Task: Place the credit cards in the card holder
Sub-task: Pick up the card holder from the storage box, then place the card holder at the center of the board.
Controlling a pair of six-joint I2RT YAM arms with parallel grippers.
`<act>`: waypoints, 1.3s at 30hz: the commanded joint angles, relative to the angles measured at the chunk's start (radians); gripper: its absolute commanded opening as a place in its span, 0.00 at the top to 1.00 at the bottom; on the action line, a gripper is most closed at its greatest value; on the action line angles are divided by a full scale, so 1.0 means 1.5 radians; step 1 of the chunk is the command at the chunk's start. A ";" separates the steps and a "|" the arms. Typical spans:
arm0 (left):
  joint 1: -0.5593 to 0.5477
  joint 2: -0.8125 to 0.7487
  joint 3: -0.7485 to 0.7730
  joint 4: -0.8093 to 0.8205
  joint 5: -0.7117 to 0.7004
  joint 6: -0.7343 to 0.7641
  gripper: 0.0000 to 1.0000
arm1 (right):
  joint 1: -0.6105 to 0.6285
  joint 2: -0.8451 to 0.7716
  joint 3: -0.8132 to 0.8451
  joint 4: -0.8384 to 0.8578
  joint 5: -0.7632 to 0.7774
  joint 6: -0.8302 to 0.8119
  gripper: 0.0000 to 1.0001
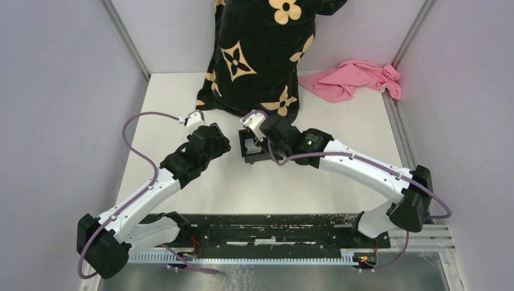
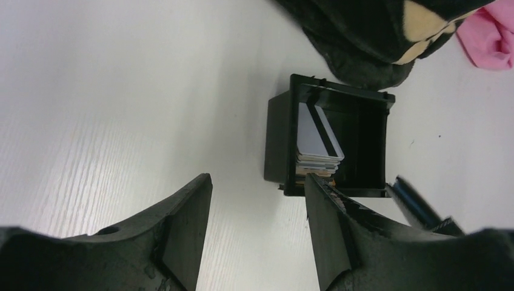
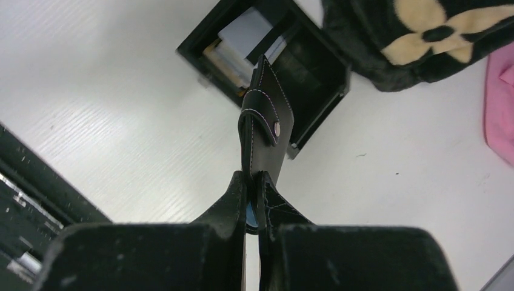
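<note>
The card holder [image 3: 265, 130] has its bottom end swallowed between the right gripper [image 3: 253, 182] fingers, and there's a sliver of blue in there that's too small to call. From the top camera that wrist hides it completely. In the tray [image 2: 276, 139], only the top one of the credit cards [image 2: 316, 136] really shows, the rest are just edges. A dark streak [image 2: 415, 205] in the left wrist view is too blurry to name. The flowered black fabric [image 1: 254, 54] and pink cloth [image 3: 500, 103] both run off frame.
</note>
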 commanded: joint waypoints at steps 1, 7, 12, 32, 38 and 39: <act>-0.003 -0.010 0.002 -0.074 -0.024 -0.075 0.37 | 0.070 -0.055 -0.061 0.039 0.067 0.014 0.99; -0.003 -0.032 -0.043 -0.098 -0.016 -0.121 0.42 | 0.165 -0.086 -0.172 0.088 0.144 0.020 0.99; -0.002 -0.049 -0.079 -0.099 0.003 -0.143 0.46 | 0.225 -0.086 -0.271 0.177 0.215 0.022 0.99; -0.003 -0.052 -0.076 -0.123 0.026 -0.144 0.48 | 0.287 0.051 -0.333 0.323 0.167 0.113 0.60; -0.003 -0.026 -0.062 -0.120 0.027 -0.148 0.47 | 0.287 0.027 -0.287 0.295 0.158 0.128 0.53; -0.004 -0.021 -0.060 -0.116 0.030 -0.148 0.47 | 0.287 0.018 -0.283 0.289 0.160 0.129 0.53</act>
